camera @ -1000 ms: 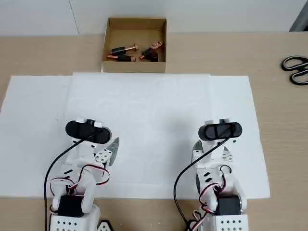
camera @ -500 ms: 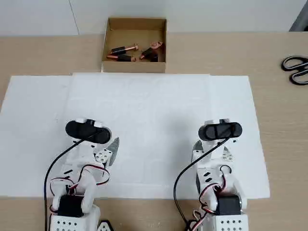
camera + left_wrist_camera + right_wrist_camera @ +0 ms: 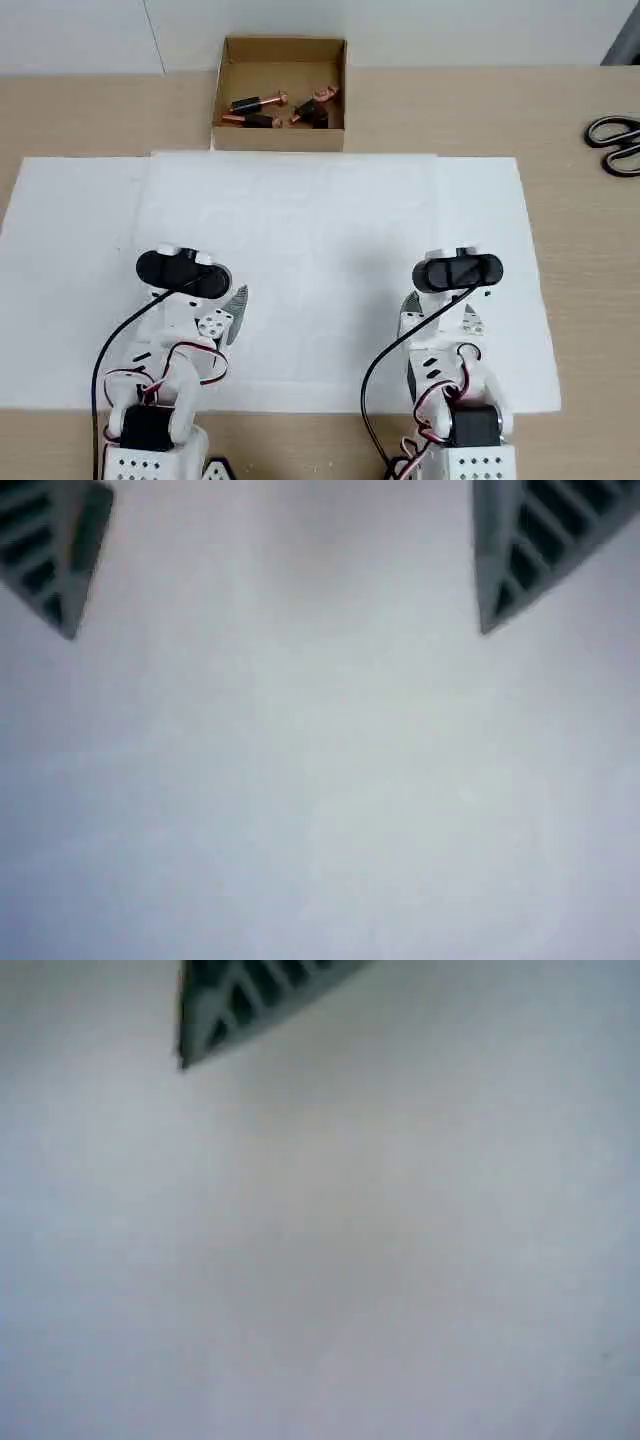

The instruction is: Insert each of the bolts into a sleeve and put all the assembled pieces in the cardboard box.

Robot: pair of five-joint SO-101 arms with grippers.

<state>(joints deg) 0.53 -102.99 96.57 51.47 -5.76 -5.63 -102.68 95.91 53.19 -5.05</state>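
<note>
Left end effector wide open, empty. Right end effector open, empty; one finger cut off. Box top centre, pieces indistinct.

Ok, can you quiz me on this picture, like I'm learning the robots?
1. True or false: the cardboard box is empty.
2. What lies on the wooden table, at the right of the high view? A scissors, B spoon, C cup.
3. Fill in: the left gripper is ___, over the white sheet.
Key: 1 false, bolt-and-sleeve pieces lie in it; 2 A; 3 open.
</note>
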